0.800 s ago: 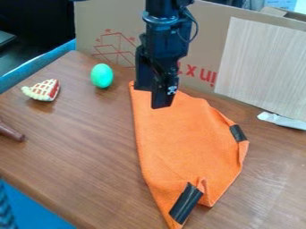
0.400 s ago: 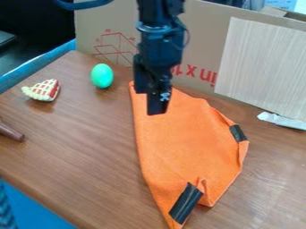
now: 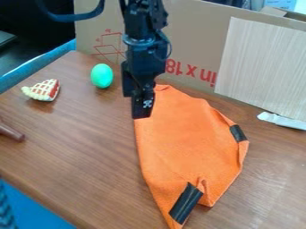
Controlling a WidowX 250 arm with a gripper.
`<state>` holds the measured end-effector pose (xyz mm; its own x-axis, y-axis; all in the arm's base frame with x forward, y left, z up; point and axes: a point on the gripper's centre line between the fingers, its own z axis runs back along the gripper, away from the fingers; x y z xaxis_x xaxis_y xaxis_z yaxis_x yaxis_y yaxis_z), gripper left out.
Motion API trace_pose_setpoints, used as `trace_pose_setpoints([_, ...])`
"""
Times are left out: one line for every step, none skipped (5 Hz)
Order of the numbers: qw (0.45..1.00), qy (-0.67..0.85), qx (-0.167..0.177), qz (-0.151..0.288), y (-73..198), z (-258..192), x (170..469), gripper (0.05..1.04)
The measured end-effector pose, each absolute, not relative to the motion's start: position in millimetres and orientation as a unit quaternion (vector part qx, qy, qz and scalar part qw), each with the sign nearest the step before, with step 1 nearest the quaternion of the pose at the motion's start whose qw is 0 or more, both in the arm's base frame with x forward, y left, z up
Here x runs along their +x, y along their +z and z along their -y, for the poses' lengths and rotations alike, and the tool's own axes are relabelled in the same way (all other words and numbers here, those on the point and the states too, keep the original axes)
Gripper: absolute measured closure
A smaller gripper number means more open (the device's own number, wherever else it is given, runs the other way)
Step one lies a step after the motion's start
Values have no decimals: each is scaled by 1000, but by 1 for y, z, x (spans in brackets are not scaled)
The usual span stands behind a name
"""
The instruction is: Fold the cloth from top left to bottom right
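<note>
- Black, angular end effector has slid leftward and slightly lower in frame, now at the cloth's upper-left edge; cannot tell whether it is open or closed.
- Soft, finely textured orange cloth, centre to lower right, lies unchanged; no progress from this shift.
- Likely being lined up for the top-left part, or backing clear; unclear which.
- Cloth: long straight left side, bowed right side, small pucker near the bottom. Smooth black strips at lower end and right edge.
- Worktop: brown wood grain, faint sheen. Glossy green plastic-looking egg, upper left.
</note>
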<state>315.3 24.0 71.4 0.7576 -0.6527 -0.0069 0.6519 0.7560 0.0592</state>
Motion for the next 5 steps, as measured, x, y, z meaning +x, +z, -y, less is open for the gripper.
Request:
trace_pose_setpoints([925,-379,24,13,64,-41,327,83])
trace_pose_setpoints([908,-418,32,20,64,-48,344,83])
trace_pose_setpoints([890,-453,28,38,61,-57,362,83])
trace_pose_setpoints([876,-478,31,61,61,-64,379,83])
trace_pose_setpoints([862,-503,25,53,54,-68,394,83])
